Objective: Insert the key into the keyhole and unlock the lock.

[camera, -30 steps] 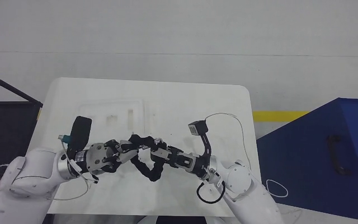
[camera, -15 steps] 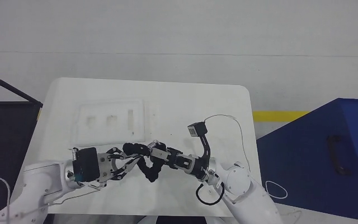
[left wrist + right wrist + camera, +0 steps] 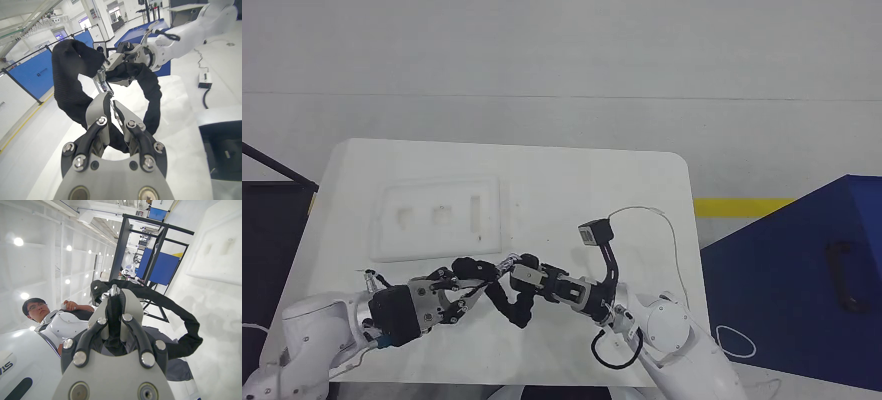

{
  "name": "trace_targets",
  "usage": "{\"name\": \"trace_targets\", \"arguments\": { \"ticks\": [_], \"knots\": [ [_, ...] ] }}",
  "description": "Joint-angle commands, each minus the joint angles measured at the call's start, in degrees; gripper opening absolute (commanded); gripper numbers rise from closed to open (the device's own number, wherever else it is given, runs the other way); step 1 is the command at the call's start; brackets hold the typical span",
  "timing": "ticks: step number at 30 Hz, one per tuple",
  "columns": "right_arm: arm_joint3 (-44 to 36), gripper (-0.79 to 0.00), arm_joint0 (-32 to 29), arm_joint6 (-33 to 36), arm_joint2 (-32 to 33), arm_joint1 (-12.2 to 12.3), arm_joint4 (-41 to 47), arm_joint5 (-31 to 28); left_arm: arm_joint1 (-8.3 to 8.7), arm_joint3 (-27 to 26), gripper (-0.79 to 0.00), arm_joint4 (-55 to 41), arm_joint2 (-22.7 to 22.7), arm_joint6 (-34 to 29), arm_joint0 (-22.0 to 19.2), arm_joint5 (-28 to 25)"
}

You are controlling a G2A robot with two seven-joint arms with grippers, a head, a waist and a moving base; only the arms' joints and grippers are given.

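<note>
The lock [image 3: 510, 308] is a loop in a black fabric sleeve [image 3: 66, 79], held above the table's front half. My right gripper [image 3: 512, 273] [image 3: 114, 293] is shut on the sleeve just behind the lock's metal end [image 3: 114, 288]. My left gripper [image 3: 480, 290] [image 3: 112, 103] is shut on the flat silver key [image 3: 116, 114]. The key lines up with the shiny lock cylinder [image 3: 102, 79] and meets it. How deep the key sits I cannot tell. The two grippers face each other, almost touching.
A white foam tray [image 3: 432, 215] [image 3: 217, 256] with shallow recesses lies at the table's back left. A thin white cable [image 3: 667, 235] curves over the table's right side. A small white box [image 3: 205, 78] with a cable rests on the floor beyond the table.
My left arm has swung toward the table's front edge and rolled its wrist. The left gripper has come down slightly with it, while the right gripper keeps its hold.
</note>
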Motion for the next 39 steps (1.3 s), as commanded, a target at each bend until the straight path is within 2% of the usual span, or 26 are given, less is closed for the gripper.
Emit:
{"name": "trace_targets", "arguments": {
  "ticks": [1,6,9,11,12,13,21,24,27,30,35,39],
  "knots": [
    [0.02,-0.785,-0.05,-0.06,-0.03,0.03,-0.02,0.05,-0.05,-0.91,-0.785,3.24,0.05,1.09,0.77,4.92],
    [0.20,-0.785,0.07,-0.22,-0.14,0.08,0.23,0.00,-0.17,-2.29,-0.785,14.79,-0.30,6.41,3.48,18.30],
    [0.38,-0.785,0.24,-0.34,-0.26,0.08,0.31,-0.11,-0.29,-1.77,-0.785,18.59,0.15,9.25,4.94,24.00],
    [0.57,-0.785,0.43,-0.27,-0.39,0.07,0.45,-0.12,-0.33,-1.61,-0.785,19.79,0.53,10.02,5.66,25.24],
    [0.66,-0.785,0.53,-0.28,-0.43,0.07,0.49,-0.13,-0.40,-1.53,-0.366,19.76,0.37,9.68,5.70,26.30],
    [0.75,-0.785,0.62,-0.34,-0.43,0.07,0.55,-0.17,-0.45,-1.48,0.000,19.62,0.50,9.56,5.89,26.70],
    [0.29,-0.785,0.86,-1.93,2.25,0.56,-3.20,-1.47,-0.55,0.91,0.000,13.20,-1.87,13.06,5.27,24.78],
    [-0.88,-0.785,0.29,-2.60,4.55,1.08,-7.37,-1.70,-0.53,2.55,0.000,11.75,-3.52,14.39,5.19,24.42],
    [-2.53,-0.785,-0.32,-2.47,6.60,1.65,-12.41,-1.31,-0.55,4.01,0.000,8.01,-4.34,15.85,5.37,21.45],
    [-5.23,-0.785,-0.90,-3.40,8.85,2.38,-25.51,-0.62,-0.53,5.08,0.000,2.57,-4.16,15.34,5.29,15.10],
    [-9.72,-0.785,-3.45,-7.58,8.53,3.09,-47.69,0.02,-0.46,6.27,0.000,-7.05,-2.21,10.82,3.32,3.26],
    [-11.24,-0.785,-4.69,-12.42,6.79,3.47,-66.62,0.25,-0.48,6.33,0.000,-9.29,-0.07,6.15,0.70,-0.21]
  ]
}}
